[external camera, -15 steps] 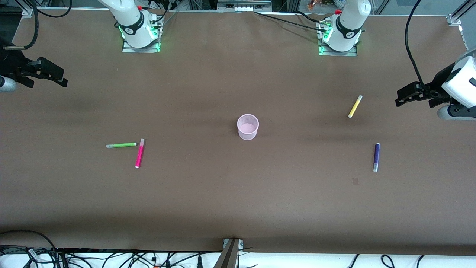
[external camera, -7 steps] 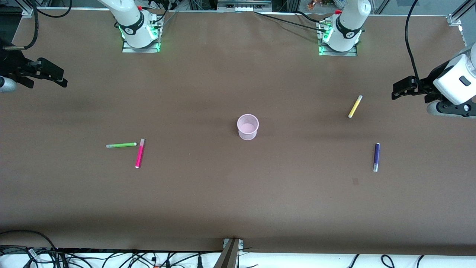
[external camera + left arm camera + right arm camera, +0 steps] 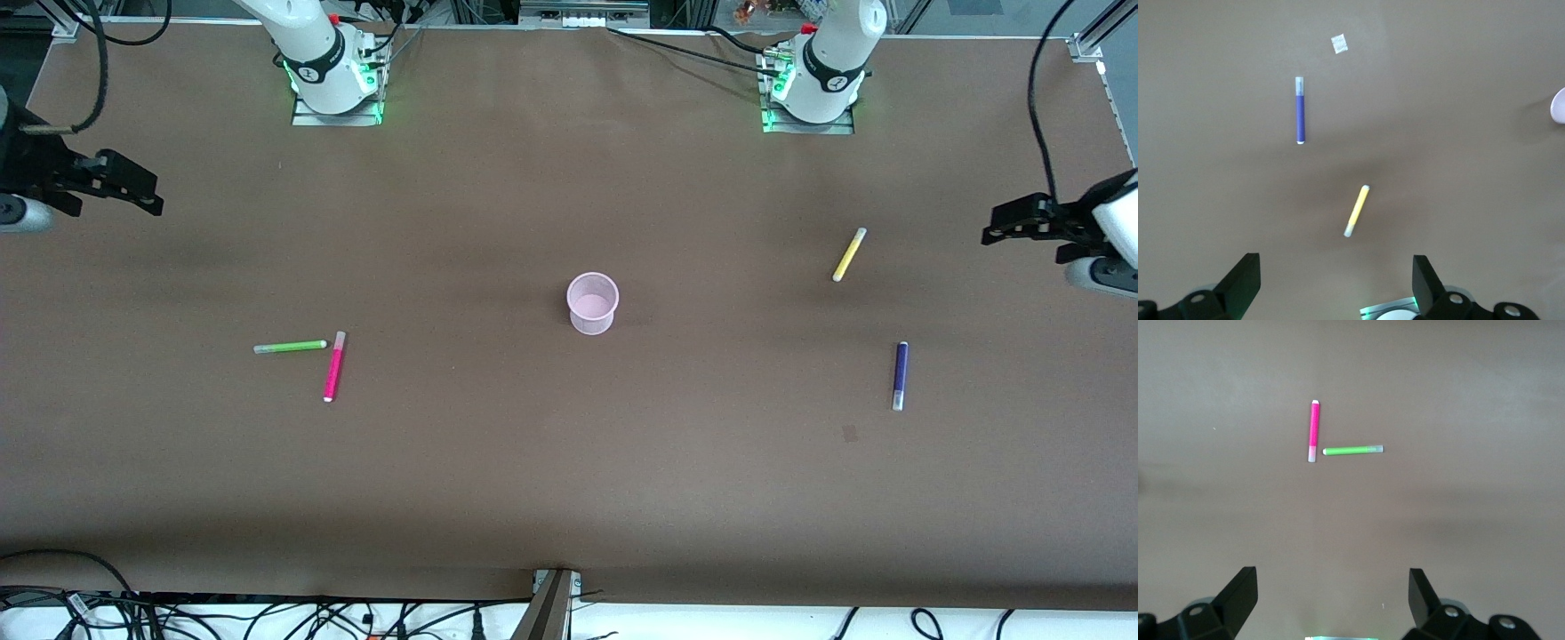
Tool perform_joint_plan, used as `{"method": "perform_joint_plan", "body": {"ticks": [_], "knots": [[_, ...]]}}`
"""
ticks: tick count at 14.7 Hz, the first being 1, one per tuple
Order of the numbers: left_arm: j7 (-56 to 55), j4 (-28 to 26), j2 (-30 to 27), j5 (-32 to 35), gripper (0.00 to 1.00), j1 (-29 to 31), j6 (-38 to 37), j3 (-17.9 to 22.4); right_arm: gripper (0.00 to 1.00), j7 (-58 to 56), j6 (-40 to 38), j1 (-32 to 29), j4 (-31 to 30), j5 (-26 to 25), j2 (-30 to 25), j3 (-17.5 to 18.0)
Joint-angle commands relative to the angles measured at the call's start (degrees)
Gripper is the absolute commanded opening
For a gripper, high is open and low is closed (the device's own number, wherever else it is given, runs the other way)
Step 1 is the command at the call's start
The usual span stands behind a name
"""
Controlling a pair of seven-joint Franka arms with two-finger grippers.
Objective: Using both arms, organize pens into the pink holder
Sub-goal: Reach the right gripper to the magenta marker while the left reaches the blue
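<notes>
Since the earlier frames the left gripper [image 3: 1000,227] has drawn back toward the left arm's end of the table, sitting closer to the edge of the front view than half a second ago, and the right gripper [image 3: 147,197] has shifted slightly at the right arm's end. None of the pens or the holder has moved.

Both grippers hang in the air with their fingers spread wide and nothing between them.

There are four pens, one holder and two arms. The pink holder [image 3: 593,303] is a small, round, pale pink translucent cup, standing upright in the middle of the table [image 3: 569,480]. The green pen [image 3: 290,347] and the magenta pen [image 3: 333,366] lie toward the right arm's end, the green one's tip just beside the magenta one's pale end. The yellow pen [image 3: 849,254] and the purple pen [image 3: 900,375] lie well apart toward the left arm's end, the purple one nearer the front camera. Each pen has a pale end.
</notes>
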Motion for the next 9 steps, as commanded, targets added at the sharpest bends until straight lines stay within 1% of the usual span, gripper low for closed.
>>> {"method": "perform_joint_plan", "body": {"ticks": [1, 2, 5, 7, 9], "knots": [[5.35, -0.4, 4.04, -0.6, 1.0, 1.78, 1.91, -0.41, 1.0, -0.62, -0.65, 2.15, 0.67, -2.51, 6.22, 0.1], [5.71, -1.62, 5.36, -0.34, 1.0, 2.4, 3.92, -0.41, 1.0, -0.88, -0.65, 2.42, 0.85, -3.92, 7.74, 0.1], [7.28, -5.84, 7.65, -0.34, 1.0, 3.19, 9.11, -0.41, 1.0, -0.71, 0.48, 2.34, 0.85, -3.41, 10.37, 0.1], [10.45, -11.01, 8.36, -0.34, 1.0, 4.25, 15.95, -0.32, 1.0, -0.62, 3.55, 2.34, 0.85, -2.27, 13.71, 0.1], [11.07, -16.46, 9.06, -0.34, 1.0, 4.34, 24.65, -0.32, 1.0, -0.01, 8.99, 2.51, 0.68, 0.1, 18.01, 0.1]]}}
